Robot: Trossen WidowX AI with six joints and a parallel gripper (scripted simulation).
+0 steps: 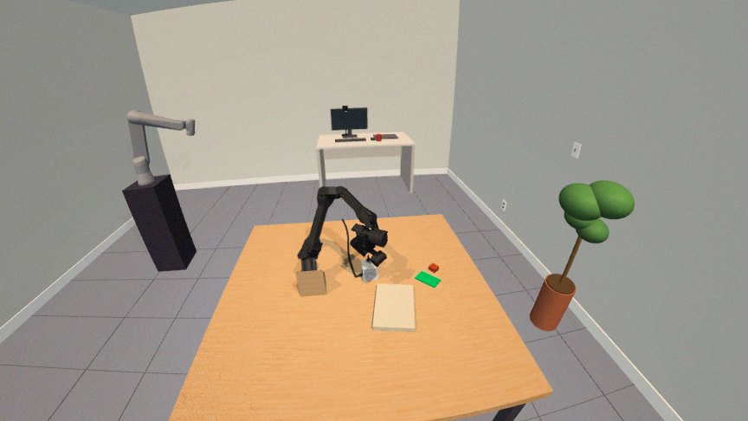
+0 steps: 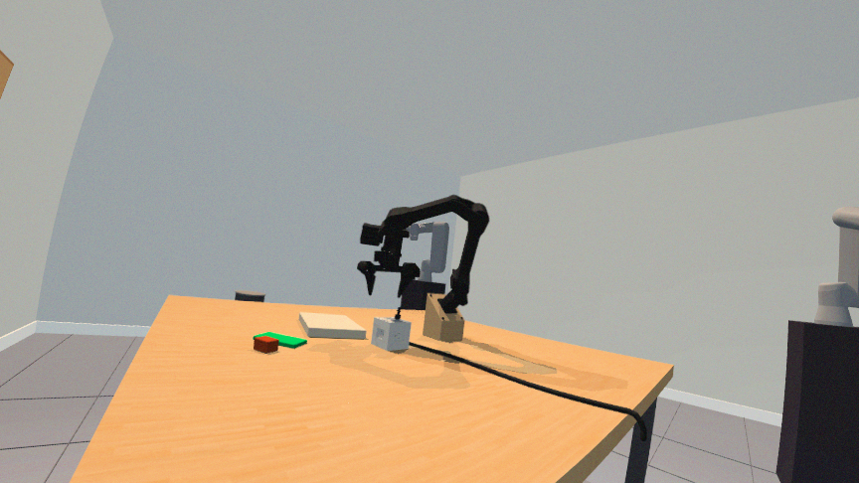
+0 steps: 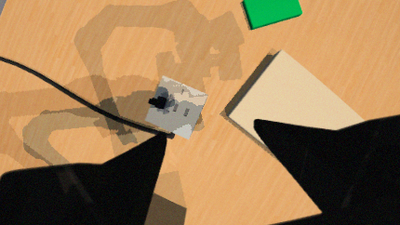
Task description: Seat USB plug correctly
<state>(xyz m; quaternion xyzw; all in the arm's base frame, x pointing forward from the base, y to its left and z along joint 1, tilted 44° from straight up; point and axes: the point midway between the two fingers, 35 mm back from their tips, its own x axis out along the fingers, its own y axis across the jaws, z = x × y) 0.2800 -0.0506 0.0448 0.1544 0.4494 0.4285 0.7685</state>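
Observation:
The pale grey power cube [image 1: 370, 274] [image 2: 390, 335] [image 3: 187, 122] stands on the table. A small black USB plug [image 2: 397, 314] [image 3: 159, 101] sticks up from the cube's top, near one edge. Its depth and which way round it is are too small to tell. My gripper [image 2: 385, 294] [image 3: 210, 129] is open and empty, pointing down above the cube. In the exterior view one fingertip hangs just above the plug and the other is off to the left. In the wrist view the plug lies outside the gap, beyond the left finger. The top view partly hides the plug and fingers.
A black cable [image 2: 510, 378] [image 3: 79, 99] runs from the cube across the table edge. A cream slab [image 1: 393, 307] [image 2: 332, 325] [image 3: 288, 98] lies near the cube. A green plate [image 1: 428, 279] [image 2: 281, 340] [image 3: 272, 11] and a red block [image 1: 433, 267] [image 2: 265, 344] lie beyond.

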